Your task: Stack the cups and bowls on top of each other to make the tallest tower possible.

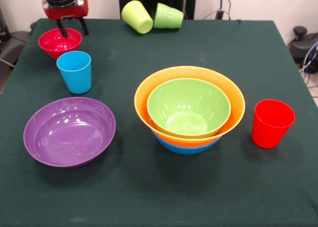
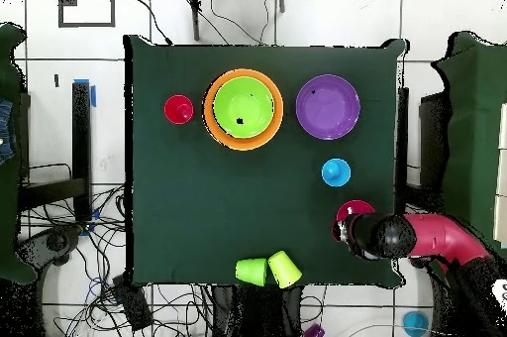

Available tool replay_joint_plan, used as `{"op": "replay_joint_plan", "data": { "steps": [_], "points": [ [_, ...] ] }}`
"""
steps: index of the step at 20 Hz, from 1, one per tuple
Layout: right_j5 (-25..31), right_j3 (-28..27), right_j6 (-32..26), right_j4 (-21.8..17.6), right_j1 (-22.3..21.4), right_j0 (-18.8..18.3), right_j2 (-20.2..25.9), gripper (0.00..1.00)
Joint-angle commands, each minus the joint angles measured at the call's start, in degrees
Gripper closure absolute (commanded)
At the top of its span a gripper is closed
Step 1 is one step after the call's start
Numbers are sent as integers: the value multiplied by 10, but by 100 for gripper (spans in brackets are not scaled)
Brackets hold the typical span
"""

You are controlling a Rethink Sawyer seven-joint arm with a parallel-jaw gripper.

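My gripper point(image 1: 73, 29) is at the far left corner, open, with one finger inside the small red bowl point(image 1: 59, 42) and the other outside its rim. In the overhead view the gripper point(image 2: 347, 226) covers part of the red bowl point(image 2: 353, 210). The sky blue cup point(image 1: 74, 71) stands upright just in front of that bowl. The tower in the middle is a green bowl point(image 1: 189, 107) nested in the orange bowl point(image 1: 149, 90), which sits on a blue bowl point(image 1: 185, 147). A purple bowl point(image 1: 69, 131) sits front left. The red cup point(image 1: 271, 122) stands upright at the right.
A yellow-green cup point(image 1: 137, 16) and a green cup point(image 1: 168, 16) lie on their sides, touching, at the table's far edge. They also show in the overhead view, the yellow-green cup point(image 2: 285, 269) beside the green cup point(image 2: 252, 272). The table is covered in dark green cloth point(image 1: 149, 197).
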Motion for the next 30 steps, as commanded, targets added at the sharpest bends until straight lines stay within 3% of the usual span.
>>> {"op": "replay_joint_plan", "data": {
  "steps": [1, 12, 13, 30],
  "points": [
    [-56, -30, -135, -72, 29, 17, 13, 0],
    [-35, -36, -103, -43, 35, 24, 10, 0],
    [-35, -37, -98, -42, 34, 25, 9, 100],
    [-58, -32, -63, -47, 29, 39, 7, 100]
  ]
}}
